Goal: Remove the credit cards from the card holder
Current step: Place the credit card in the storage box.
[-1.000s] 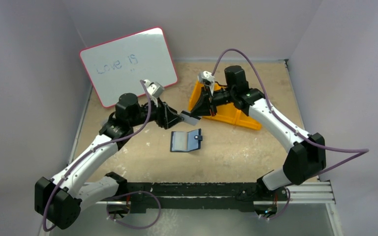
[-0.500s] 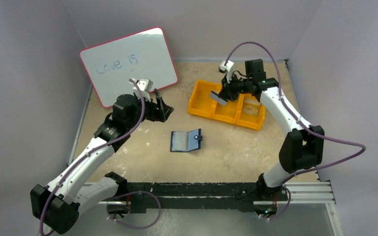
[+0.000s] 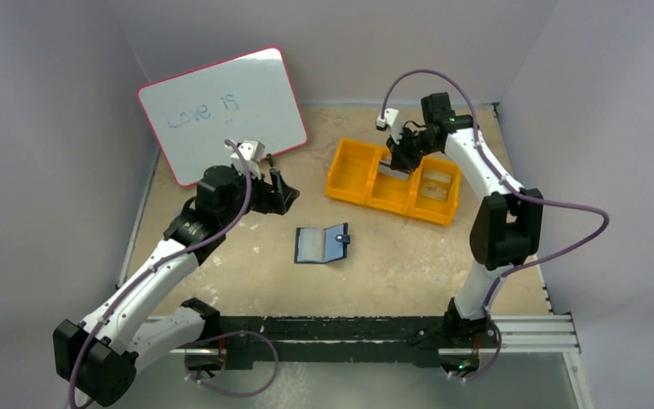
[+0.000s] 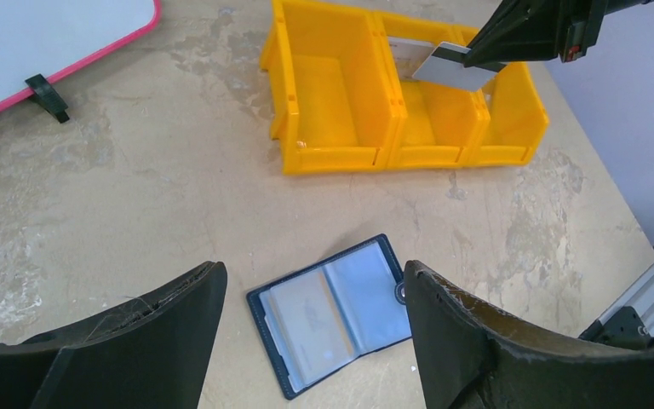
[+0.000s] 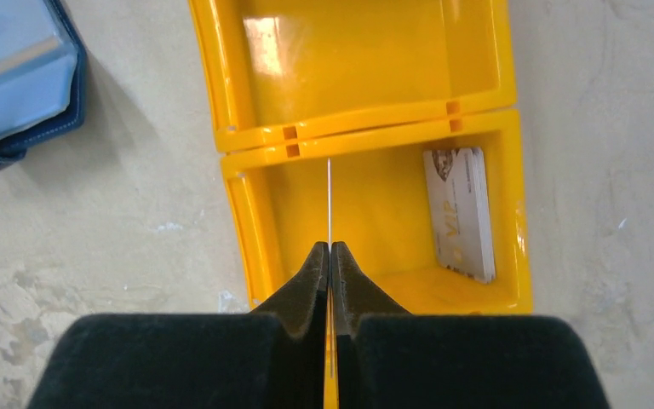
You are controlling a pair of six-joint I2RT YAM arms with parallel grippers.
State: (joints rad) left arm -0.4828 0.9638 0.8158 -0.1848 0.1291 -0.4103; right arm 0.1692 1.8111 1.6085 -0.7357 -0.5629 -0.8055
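Finds the left pincer [image 3: 277, 189] spread, empty. Shows the card holder [image 3: 322, 244] open on the bench [image 3: 409, 256], long axis left-right, snap tab rightward. Has the right pincer [image 3: 398, 162] pinching one credit card [image 4: 451, 66] by an end, long axis pointing outward, above the yellow tray [image 3: 341, 175] holding another card [image 5: 460, 213]. Seems light, stiff, slick: grip by edges.

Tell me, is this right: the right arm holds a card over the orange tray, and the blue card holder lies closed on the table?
Not quite. The card holder lies open, pale pockets facing up, as the left wrist view shows. The right gripper does hold a card over the orange tray.
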